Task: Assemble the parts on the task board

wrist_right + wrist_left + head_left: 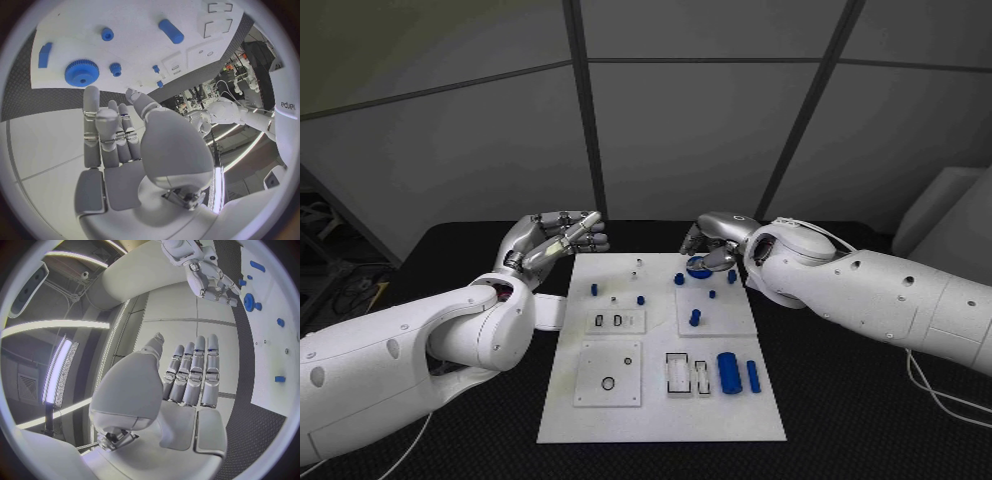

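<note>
Task board (661, 420) lies flat mid-table, long axis running near to far. Most parts already stand in sockets: small blue pegs (594, 290) upright in the far half, presumably seated. Two blue cylinders still lie loose on the near-right of the board: thick one (728, 372) and thin one (753, 376), side by side, next to the empty rectangular slots (678, 372). My guess is they're staged there for insertion.

Blue gear (82, 73) sits flat at the far-right corner of the board, just beside the right hand (714, 243). In the right wrist view that hand's index finger is straight and the middle finger bent in, with the thumb alongside, nothing in the palm, the gear beyond the fingertips (91, 92). Contact with the gear: can't tell from the head view, the hand partly covers it. Reads as empty, hovering by the gear, either about to take it or just off it.

Left hand (560, 238) is raised at the far-left corner of the board, off the surface. The left wrist view shows flat extended fingers (195, 371), thumb apart, holding nothing. Looks parked clear so the right has room.

Both forearms angle in from the near corners toward the board's far edge.

Likely remaining: the gear, then the two loose cylinders.
</note>
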Robot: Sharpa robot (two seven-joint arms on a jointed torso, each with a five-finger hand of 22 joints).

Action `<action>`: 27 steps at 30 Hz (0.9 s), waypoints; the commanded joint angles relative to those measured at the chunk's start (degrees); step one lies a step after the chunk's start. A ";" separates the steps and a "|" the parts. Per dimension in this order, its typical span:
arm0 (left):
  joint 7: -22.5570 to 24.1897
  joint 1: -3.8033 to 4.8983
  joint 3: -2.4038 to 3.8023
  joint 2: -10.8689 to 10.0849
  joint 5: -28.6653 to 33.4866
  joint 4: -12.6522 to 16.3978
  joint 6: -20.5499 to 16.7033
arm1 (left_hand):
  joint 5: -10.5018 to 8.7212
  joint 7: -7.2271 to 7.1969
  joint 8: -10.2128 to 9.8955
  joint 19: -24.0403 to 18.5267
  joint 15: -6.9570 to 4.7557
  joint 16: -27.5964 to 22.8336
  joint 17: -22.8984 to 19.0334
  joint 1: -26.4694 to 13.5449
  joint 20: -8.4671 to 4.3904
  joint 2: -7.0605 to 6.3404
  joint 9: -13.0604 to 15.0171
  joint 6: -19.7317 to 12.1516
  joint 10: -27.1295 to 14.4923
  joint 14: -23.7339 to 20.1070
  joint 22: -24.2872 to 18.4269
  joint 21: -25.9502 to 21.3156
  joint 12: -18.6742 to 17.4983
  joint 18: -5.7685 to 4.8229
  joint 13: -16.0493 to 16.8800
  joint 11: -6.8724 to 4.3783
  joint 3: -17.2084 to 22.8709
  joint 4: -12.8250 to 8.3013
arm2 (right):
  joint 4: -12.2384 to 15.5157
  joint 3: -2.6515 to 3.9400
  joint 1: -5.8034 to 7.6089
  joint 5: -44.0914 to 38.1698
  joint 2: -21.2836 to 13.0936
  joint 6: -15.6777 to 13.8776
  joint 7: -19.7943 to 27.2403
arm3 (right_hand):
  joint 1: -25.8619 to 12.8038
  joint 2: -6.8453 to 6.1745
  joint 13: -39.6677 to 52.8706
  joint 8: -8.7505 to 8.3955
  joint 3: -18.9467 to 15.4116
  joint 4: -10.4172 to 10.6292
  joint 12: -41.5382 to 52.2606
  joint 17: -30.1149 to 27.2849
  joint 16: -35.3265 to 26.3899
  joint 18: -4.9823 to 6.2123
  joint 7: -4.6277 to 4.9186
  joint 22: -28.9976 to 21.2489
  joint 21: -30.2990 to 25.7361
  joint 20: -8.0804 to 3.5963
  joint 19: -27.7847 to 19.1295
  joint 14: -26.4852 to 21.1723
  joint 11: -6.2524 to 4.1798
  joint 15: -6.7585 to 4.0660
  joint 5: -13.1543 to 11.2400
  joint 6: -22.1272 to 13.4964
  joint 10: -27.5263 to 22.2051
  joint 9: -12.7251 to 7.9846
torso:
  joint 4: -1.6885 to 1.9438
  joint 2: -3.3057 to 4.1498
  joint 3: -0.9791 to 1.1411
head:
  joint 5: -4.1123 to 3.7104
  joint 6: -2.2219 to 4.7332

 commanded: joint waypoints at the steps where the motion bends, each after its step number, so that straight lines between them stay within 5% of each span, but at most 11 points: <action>1: -0.12 0.06 0.05 -0.13 -0.84 0.29 1.35 | -0.26 0.06 -0.26 0.41 -0.01 -0.36 0.08 -0.12 -0.07 0.07 -0.09 0.44 0.54 0.49 0.07 0.26 -0.30 -0.47 -0.08 -0.01 -0.03 -0.25 | -0.17 0.04 0.19 -5.23 0.42 3.12 -3.03 | 0.21 -0.30 0.09 -0.26 0.02 0.55 -0.03 3.92 3.80 -0.65 -0.08 3.87 3.27 0.07 0.92 2.38 0.11 0.36 -0.16 -0.55 -0.50 0.02 | 0.16 0.87 -0.19 | -0.13 -0.02; 12: -0.14 0.06 0.06 -0.30 -0.84 0.72 1.78 | -0.25 0.19 -0.57 0.57 0.06 -0.73 0.13 -0.27 -0.08 0.12 -0.11 0.38 0.44 0.41 0.02 0.27 -0.63 -0.50 -0.10 0.09 -0.14 -0.32 | -1.17 0.04 0.22 -6.01 1.55 4.71 -3.53 | 0.66 -0.19 0.19 -0.33 -0.07 0.88 0.01 11.64 10.93 -1.71 -0.04 11.96 9.66 0.45 3.26 2.56 0.29 0.55 -0.32 -1.31 -1.18 -0.01 | 0.43 1.69 -0.41 | -0.25 -0.01; 27: -0.14 0.07 0.06 -0.55 -0.84 1.13 1.77 | -0.24 0.31 -0.79 0.62 0.11 -0.97 0.17 -0.39 -0.07 0.16 -0.12 0.32 0.35 0.38 -0.02 0.25 -0.87 -0.53 -0.11 0.18 -0.22 -0.38 | -2.98 0.02 0.21 -6.09 3.07 5.58 -3.51 | 0.84 0.01 0.27 -0.34 0.30 1.06 0.13 14.37 13.42 -2.12 -0.05 14.97 11.99 0.53 4.17 2.73 0.28 0.61 -0.39 -1.66 -0.72 -0.01 | 0.40 1.84 -0.32 | -0.29 -0.48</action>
